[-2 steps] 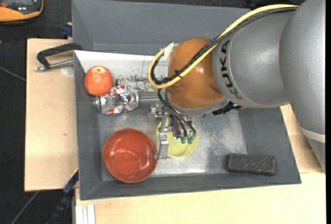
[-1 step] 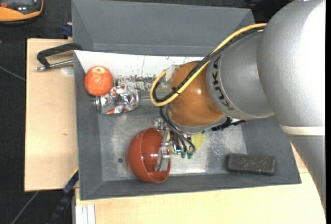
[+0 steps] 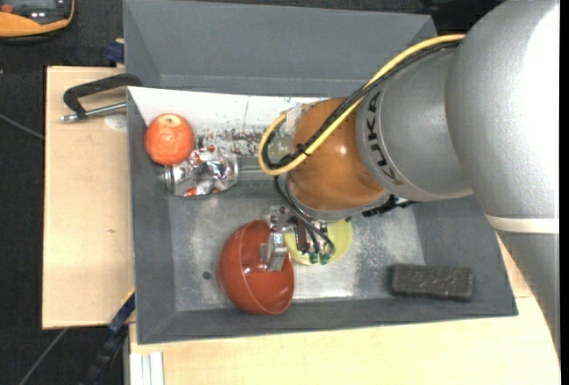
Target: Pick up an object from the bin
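Black KUKA lettering runs along the silver arm (image 3: 418,125), and that's the only writing I can read. The gripper (image 3: 293,254) is down at the right rim of the red bowl (image 3: 249,278), which is glossy and round and sits mid-bin by the front wall of the bin (image 3: 267,45). Open or clamped? Can't tell. A yellow-green thing (image 3: 340,236) lies just beside the bowl.

1 each: apple (image 3: 169,139), crushed can (image 3: 203,175), red bowl (image 3: 247,284), dark block (image 3: 431,281), yellow disc (image 3: 340,237).
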